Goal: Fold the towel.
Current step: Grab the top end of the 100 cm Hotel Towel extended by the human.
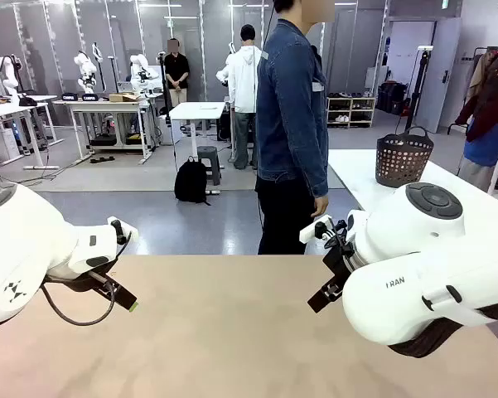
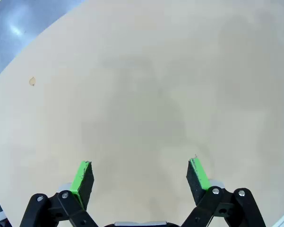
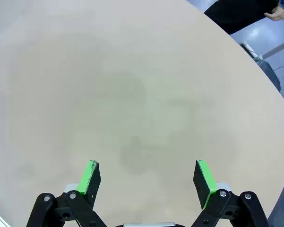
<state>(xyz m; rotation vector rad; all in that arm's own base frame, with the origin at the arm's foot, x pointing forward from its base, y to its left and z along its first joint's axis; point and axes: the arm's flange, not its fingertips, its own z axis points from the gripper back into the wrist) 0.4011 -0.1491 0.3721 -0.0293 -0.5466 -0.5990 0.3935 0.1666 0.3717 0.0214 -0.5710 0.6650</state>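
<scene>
Tan table (image 2: 146, 85) beneath both parted jaws

Front view: right gripper (image 1: 319, 298), one finger hidden behind the other. Right wrist view: person's hand (image 3: 275, 15) clipped at the picture's corner.

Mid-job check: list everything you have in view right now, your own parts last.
table: one, beige, under both arms
mark: one, small, brownish, on the table in the left wrist view
basket: one, dark, perforated, on the white table at far right
backpack: one, black, on the floor beyond the table
person: one, denim jacket, dark trousers, standing at the table's far edge
left gripper: one, black, green-padded fingers apart, over the table
right gripper: one, black, green-padded fingers apart, over the table
</scene>
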